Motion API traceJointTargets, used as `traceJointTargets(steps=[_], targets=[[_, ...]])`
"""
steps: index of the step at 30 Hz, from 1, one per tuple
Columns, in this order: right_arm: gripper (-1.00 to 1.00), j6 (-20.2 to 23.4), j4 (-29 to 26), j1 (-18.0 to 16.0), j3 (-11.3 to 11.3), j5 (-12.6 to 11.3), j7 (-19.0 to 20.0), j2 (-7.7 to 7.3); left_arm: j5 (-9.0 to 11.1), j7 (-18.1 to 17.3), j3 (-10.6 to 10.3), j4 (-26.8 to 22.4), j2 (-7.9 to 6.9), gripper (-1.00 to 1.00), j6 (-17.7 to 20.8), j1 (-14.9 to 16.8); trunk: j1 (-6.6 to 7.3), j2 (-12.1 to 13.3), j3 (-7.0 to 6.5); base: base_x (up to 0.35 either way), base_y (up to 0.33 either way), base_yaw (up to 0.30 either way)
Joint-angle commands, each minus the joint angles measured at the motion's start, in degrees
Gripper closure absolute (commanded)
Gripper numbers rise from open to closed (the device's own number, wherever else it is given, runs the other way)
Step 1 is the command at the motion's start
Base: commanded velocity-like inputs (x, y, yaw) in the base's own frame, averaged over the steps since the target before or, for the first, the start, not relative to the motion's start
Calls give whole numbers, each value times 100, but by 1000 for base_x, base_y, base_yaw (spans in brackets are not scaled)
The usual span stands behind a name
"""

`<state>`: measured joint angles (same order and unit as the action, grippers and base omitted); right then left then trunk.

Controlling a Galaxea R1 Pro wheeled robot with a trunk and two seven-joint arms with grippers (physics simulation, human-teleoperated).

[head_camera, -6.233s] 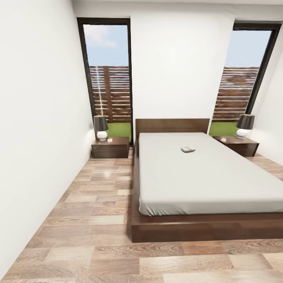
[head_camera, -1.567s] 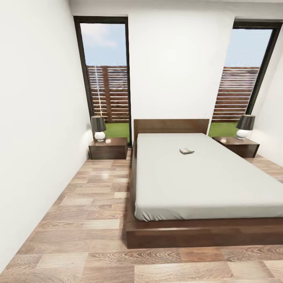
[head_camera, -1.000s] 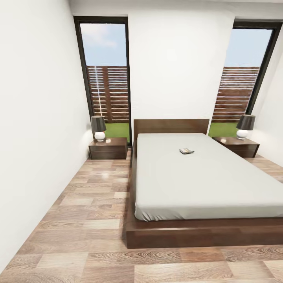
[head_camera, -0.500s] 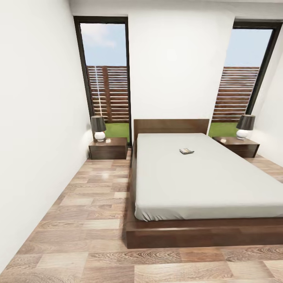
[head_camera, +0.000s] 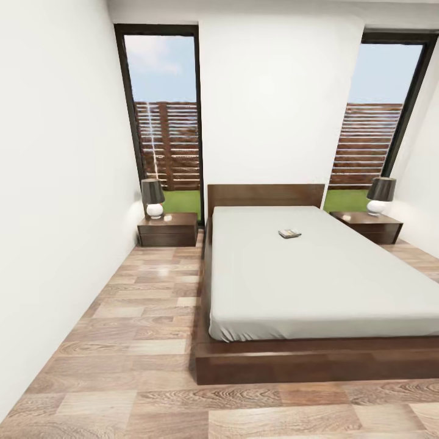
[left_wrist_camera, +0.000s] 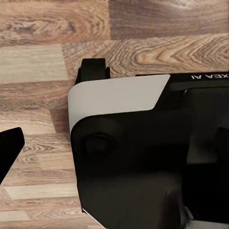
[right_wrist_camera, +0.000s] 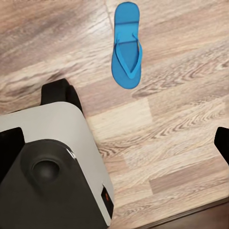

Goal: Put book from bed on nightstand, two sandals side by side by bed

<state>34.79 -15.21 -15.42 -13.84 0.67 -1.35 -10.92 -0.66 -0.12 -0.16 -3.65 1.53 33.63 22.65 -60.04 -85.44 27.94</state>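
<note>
The bed [head_camera: 317,274], with a dark wooden frame and an off-white mattress, stands ahead in the head view. The book [head_camera: 290,233] lies flat on the mattress toward the headboard. One nightstand [head_camera: 168,229] sits left of the bed, and another nightstand [head_camera: 367,225] sits to its right. In the right wrist view, one blue sandal [right_wrist_camera: 127,46] lies on the wood floor beyond my base. My right gripper [right_wrist_camera: 118,139] hangs open over the floor with nothing in it. My left gripper [left_wrist_camera: 117,143] is open above my base, one finger [left_wrist_camera: 9,149] showing at the edge.
Each nightstand holds a lamp: a left lamp [head_camera: 153,198] and a right lamp [head_camera: 379,194]. A white wall [head_camera: 55,213] runs along the left, leaving a strip of plank floor [head_camera: 146,317] beside the bed. Tall windows [head_camera: 166,122] flank the headboard. My base [right_wrist_camera: 52,162] is below both wrists.
Since the oldest frame the camera has shifted slightly, so the bed sits a little further left in view. Over the last second nothing has moved.
</note>
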Motion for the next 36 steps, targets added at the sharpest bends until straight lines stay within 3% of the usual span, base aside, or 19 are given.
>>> traceJointTargets(steps=[1, 36], targets=[[-100, 27, -10, -2, -31, 5, -14, 3, -7, -1, -1, -11, 1, -100, 31, 1, -22, -45, 25, 0, 0, 0], [-100, 12, -166, 0, -35, 5, -6, 2, -30, 21, -1, -13, -3, -100, 29, -4, -791, -1449, 653, 0, 0, 0]])
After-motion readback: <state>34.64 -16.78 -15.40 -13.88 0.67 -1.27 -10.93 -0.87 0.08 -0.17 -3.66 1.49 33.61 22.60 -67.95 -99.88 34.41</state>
